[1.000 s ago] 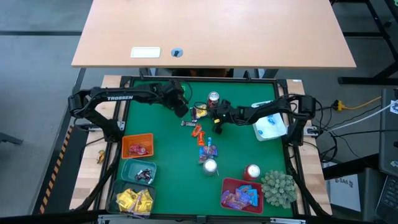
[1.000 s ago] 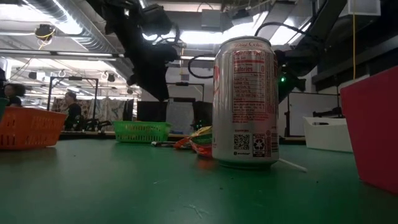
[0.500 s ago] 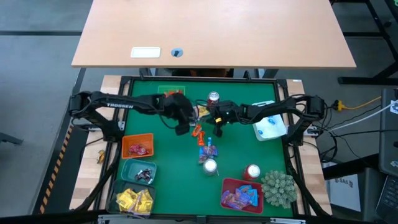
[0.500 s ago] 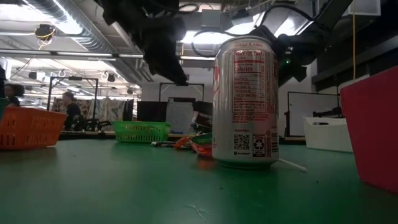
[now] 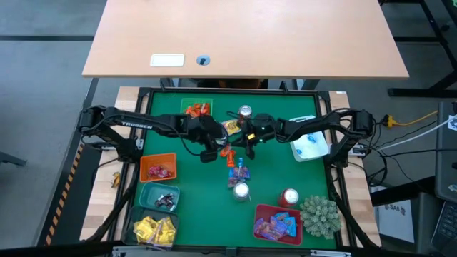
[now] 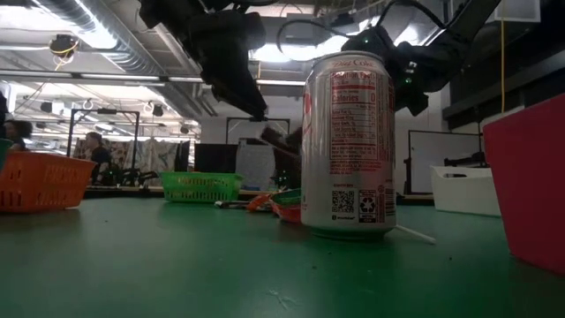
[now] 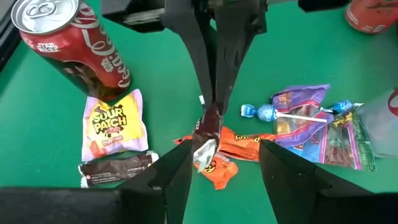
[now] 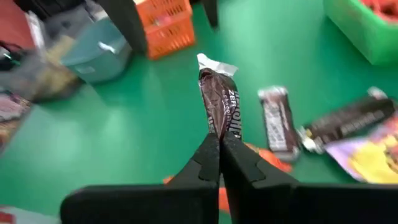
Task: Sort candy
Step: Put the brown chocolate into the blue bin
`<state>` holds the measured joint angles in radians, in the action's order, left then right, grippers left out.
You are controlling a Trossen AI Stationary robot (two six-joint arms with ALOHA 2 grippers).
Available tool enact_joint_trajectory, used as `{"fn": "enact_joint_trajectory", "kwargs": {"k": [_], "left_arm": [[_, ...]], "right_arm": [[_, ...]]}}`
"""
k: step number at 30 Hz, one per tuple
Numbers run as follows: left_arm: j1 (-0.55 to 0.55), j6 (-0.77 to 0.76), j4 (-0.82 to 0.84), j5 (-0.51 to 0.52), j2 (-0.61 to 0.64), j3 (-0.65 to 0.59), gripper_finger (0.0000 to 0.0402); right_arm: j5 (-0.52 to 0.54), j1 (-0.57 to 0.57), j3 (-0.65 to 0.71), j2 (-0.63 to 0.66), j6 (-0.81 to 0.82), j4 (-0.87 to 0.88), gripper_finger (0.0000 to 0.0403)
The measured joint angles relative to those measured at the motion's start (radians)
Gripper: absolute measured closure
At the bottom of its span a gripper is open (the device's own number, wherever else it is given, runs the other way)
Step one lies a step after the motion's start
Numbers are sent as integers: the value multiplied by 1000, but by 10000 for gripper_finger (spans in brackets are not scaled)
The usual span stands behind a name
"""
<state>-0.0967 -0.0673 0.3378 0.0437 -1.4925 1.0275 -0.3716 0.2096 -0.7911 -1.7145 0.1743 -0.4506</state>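
We are seeing our left gripper (image 7: 219, 163) standing spread over an orange wrapped sweet (image 7: 231, 149). The right gripper (image 7: 212, 104) is pinching a dark brown wrapped bar (image 7: 207, 132) above it. A yellow-and-pink sour candy packet (image 7: 112, 124) is lying against a red drink can (image 7: 71, 45).

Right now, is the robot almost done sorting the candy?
Not yet. The orange basket, dark bin and red bin already hold candy. The right gripper pinches a dark bar. A loose pile waits mid-table under the open left gripper.
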Motion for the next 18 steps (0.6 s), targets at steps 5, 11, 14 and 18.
{"fn": "enact_joint_trajectory", "kwargs": {"k": [5,11,14,18], "left_arm": [[0,0,1,18,0,0,228],[-1,0,2,26,0,0,229],[-1,0,6,27,0,0,239],[-1,0,19,51,0,0,276]], "right_arm": [[-8,-1,0,0,4,-60,399],[-24,0,0,0,3,-91,399],[-24,0,-1,0,3,-100,399],[-24,0,-1,0,3,-113,398]]}}
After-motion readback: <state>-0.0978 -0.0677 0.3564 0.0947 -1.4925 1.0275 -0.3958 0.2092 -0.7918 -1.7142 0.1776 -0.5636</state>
